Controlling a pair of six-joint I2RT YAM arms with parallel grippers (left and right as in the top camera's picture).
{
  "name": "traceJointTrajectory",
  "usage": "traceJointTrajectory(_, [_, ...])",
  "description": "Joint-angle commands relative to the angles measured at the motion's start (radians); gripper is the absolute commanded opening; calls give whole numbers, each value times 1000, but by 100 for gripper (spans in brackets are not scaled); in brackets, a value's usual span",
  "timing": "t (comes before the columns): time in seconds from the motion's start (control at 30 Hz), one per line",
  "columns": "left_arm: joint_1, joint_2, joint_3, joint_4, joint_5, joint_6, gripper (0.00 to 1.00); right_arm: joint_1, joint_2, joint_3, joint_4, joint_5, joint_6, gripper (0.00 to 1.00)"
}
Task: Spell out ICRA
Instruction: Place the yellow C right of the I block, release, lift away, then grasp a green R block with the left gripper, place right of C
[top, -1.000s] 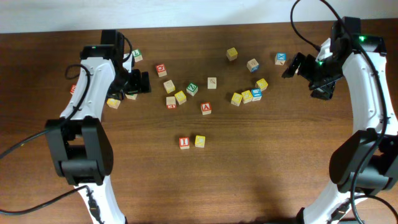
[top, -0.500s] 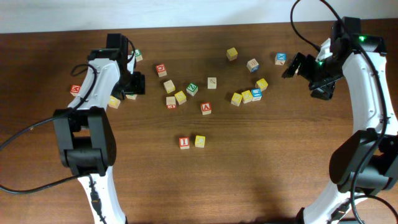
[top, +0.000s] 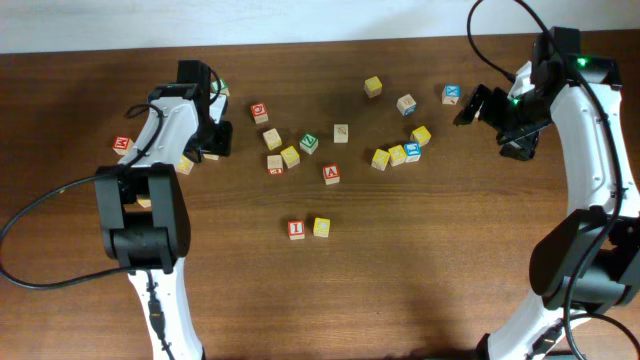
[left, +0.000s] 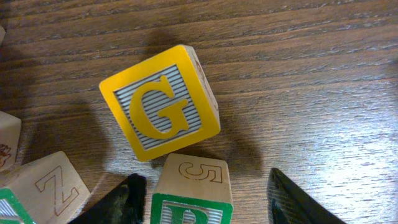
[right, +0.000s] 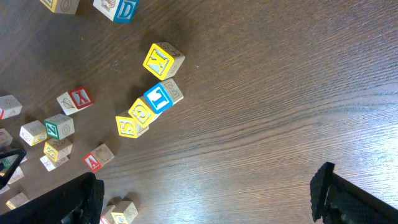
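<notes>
Nearest me on the brown wooden desk (top: 420, 260), the red-framed wooden cube marked I (top: 295, 229) stands just beside a yellow-framed wooden cube (top: 321, 227), which I take for the C, though its letter is too small to read. I judge the word half spelt, with R not yet in hand. Beyond them lies the red-framed wooden cube marked A (top: 331, 174), untouched. Farther left, the left gripper (top: 214, 141) is half open astride a green-framed wooden cube (left: 191, 190) just beside the yellow-framed wooden cube marked G (left: 160, 102). Its top letter is cut off, so I cannot confirm R. The next move calls for lowering and closing squarely without nudging G. The right gripper (top: 470, 106) hangs wide and empty, far right. Since a second ago the left arm has swung its elbow inward. The right arm and cubes are unchanged.
</notes>
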Motion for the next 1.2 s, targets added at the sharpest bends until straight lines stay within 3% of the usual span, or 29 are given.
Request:
traceJointTrajectory(0.0, [-1, 5, 2, -4, -3, 14, 48, -4, -9, 8, 0, 9, -11, 98])
traceJointTrajectory(0.07, [-1, 5, 2, -13, -4, 14, 41, -4, -9, 8, 0, 9, -11, 98])
traceJointTrajectory(0.17, [0, 5, 2, -14, -26, 14, 40, -4, -9, 8, 0, 9, -11, 98])
traceJointTrajectory(0.3, [-2, 5, 2, -17, -25, 13, 24, -4, -9, 8, 0, 9, -11, 98])
traceJointTrajectory(0.6, [-3, -5, 24, -52, -16, -63, 22, -4, -9, 8, 0, 9, -11, 98])
traceJointTrajectory(0.73, [-3, -73, 67, -136, 123, -98, 17, -4, -9, 8, 0, 9, -11, 98])
traceJointTrajectory(0.87, [-3, -170, 67, -211, 198, -243, 20, -4, -9, 8, 0, 9, -11, 98])
traceJointTrajectory(1.0, [-16, -240, 67, -310, 491, -255, 15, -4, -9, 8, 0, 9, -11, 98])
traceJointTrajectory(1.17, [-165, -241, 53, -422, 488, -298, 17, -4, -9, 8, 0, 9, -11, 98])
